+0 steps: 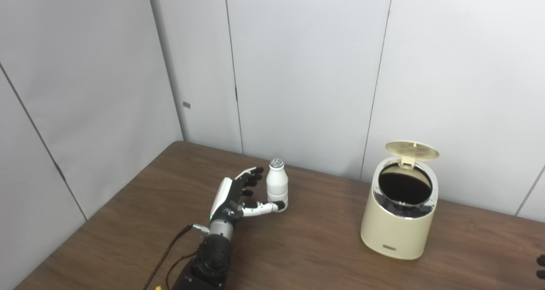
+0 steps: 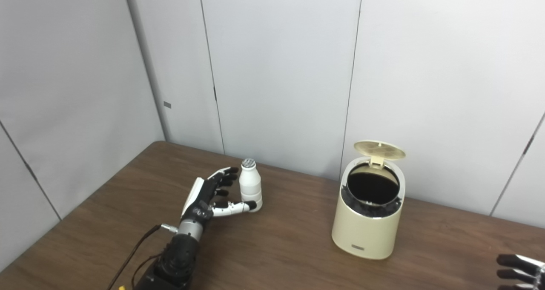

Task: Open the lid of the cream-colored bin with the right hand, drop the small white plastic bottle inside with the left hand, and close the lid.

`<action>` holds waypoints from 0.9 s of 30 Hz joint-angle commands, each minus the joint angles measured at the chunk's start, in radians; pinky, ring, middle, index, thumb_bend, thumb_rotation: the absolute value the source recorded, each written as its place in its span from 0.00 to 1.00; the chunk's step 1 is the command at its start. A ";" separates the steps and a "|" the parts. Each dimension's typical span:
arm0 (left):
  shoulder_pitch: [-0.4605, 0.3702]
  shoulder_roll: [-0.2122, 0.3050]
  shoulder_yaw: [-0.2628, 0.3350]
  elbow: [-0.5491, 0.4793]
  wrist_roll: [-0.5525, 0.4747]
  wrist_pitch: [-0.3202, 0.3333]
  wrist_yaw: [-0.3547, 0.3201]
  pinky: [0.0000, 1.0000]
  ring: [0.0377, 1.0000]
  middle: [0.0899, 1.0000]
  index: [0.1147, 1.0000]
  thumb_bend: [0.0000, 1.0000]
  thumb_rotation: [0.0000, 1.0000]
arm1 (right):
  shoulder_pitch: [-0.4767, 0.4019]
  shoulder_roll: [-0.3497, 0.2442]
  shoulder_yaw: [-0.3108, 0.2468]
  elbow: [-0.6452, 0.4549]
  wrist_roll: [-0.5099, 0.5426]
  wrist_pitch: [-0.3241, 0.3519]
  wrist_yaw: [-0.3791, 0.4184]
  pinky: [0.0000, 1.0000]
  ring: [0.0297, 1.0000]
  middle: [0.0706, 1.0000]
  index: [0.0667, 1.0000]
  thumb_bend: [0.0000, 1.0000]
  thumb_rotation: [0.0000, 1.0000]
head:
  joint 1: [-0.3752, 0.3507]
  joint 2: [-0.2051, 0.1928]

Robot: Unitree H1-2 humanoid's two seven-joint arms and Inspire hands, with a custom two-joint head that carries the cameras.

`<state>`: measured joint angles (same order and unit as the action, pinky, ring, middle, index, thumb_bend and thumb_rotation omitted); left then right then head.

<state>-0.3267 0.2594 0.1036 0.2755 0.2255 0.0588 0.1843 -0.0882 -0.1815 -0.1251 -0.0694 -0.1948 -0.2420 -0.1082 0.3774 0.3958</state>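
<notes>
Beside bottle [image 1: 277, 184], left hand [image 1: 238, 196] spread

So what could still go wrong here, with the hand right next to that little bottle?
The left hand is open beside the small white bottle, which stands upright, tall and narrow: a slightly off closing of the fingers might tip it over. The bin stands well off to the right, so a loose grip could drop the bottle on the way. The lid stands raised on its hinge; bumping it might shut it early.

The table [image 1: 315, 247] holds one white bottle [image 1: 277, 183] and one cream bin [image 1: 399, 209] with one raised lid [image 1: 411, 150]; two robot hands show, the left hand [image 1: 238, 196] and the right hand [image 2: 517, 266].
</notes>
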 commanded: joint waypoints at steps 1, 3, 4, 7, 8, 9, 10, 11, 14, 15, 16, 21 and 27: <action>-0.047 0.016 0.002 -0.007 -0.004 -0.041 0.001 0.75 0.82 0.81 0.83 1.00 0.20 | -0.015 -0.002 -0.006 -0.041 -0.014 -0.036 -0.018 0.41 0.57 0.61 0.57 0.76 0.78 | -0.001 0.000; -0.052 0.014 0.000 0.000 -0.007 -0.045 0.000 0.75 0.82 0.80 0.83 1.00 0.19 | -0.015 -0.002 -0.006 -0.041 -0.020 -0.039 -0.020 0.41 0.58 0.61 0.57 0.74 0.79 | -0.001 0.000; -0.054 0.015 -0.003 0.005 -0.002 -0.045 0.002 0.75 0.82 0.80 0.82 1.00 0.19 | -0.015 -0.002 -0.006 -0.041 -0.013 -0.041 -0.018 0.41 0.58 0.61 0.57 0.74 0.79 | -0.005 0.001; -0.061 0.016 -0.007 0.019 0.003 -0.057 0.003 0.75 0.81 0.79 0.82 1.00 0.20 | -0.014 0.001 -0.004 -0.044 -0.003 -0.039 -0.016 0.41 0.58 0.62 0.58 0.74 0.78 | -0.015 0.002; -0.063 0.016 -0.008 0.022 0.001 -0.062 0.001 0.75 0.81 0.79 0.82 1.00 0.20 | -0.014 0.002 -0.004 -0.047 -0.010 -0.030 -0.018 0.41 0.58 0.62 0.58 0.73 0.77 | -0.015 0.002; -0.064 0.015 -0.009 0.024 0.000 -0.065 -0.001 0.75 0.81 0.79 0.81 1.00 0.20 | -0.014 0.003 -0.004 -0.049 -0.018 -0.021 -0.021 0.41 0.58 0.62 0.58 0.74 0.78 | -0.015 0.002; -0.065 0.015 -0.011 0.024 0.002 -0.065 -0.001 0.76 0.81 0.79 0.81 1.00 0.20 | -0.013 0.004 -0.004 -0.051 -0.024 -0.017 -0.022 0.41 0.58 0.62 0.58 0.74 0.79 | -0.019 0.001; -0.066 0.014 -0.012 0.024 0.003 -0.064 -0.001 0.75 0.80 0.78 0.81 1.00 0.20 | -0.012 0.004 -0.003 -0.053 -0.030 -0.016 -0.024 0.41 0.59 0.62 0.58 0.73 0.79 | -0.019 0.001; -0.070 0.014 -0.017 0.029 0.005 -0.063 -0.001 0.75 0.80 0.77 0.80 1.00 0.20 | -0.012 0.007 -0.003 -0.055 -0.014 -0.025 -0.019 0.42 0.59 0.63 0.59 0.71 0.78 | -0.022 0.001; -0.071 0.015 -0.017 0.031 0.001 -0.065 -0.004 0.75 0.80 0.77 0.80 1.00 0.21 | -0.012 0.007 -0.003 -0.054 -0.008 -0.026 -0.017 0.42 0.59 0.63 0.59 0.71 0.76 | -0.025 0.002; -0.072 0.016 -0.017 0.035 -0.006 -0.073 -0.009 0.75 0.80 0.78 0.80 1.00 0.21 | -0.011 0.007 -0.002 -0.055 -0.008 -0.027 -0.017 0.42 0.59 0.63 0.59 0.71 0.76 | -0.030 0.003; -0.071 0.015 -0.017 0.036 -0.012 -0.081 -0.013 0.76 0.80 0.78 0.80 1.00 0.20 | -0.009 0.011 -0.001 -0.062 -0.038 -0.012 -0.026 0.43 0.60 0.64 0.60 0.69 0.77 | -0.047 0.005; -0.080 0.015 -0.018 0.052 -0.009 -0.087 -0.008 0.75 0.80 0.78 0.79 1.00 0.18 | -0.005 0.018 0.005 -0.079 -0.012 -0.009 -0.011 0.45 0.62 0.65 0.61 0.62 0.73 | -0.057 0.005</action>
<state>-0.3557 0.2594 0.0865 0.3355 0.2165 0.0153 0.1717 -0.0754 -0.1619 -0.1193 -0.1053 -0.2184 -0.2384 -0.1187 0.3191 0.4004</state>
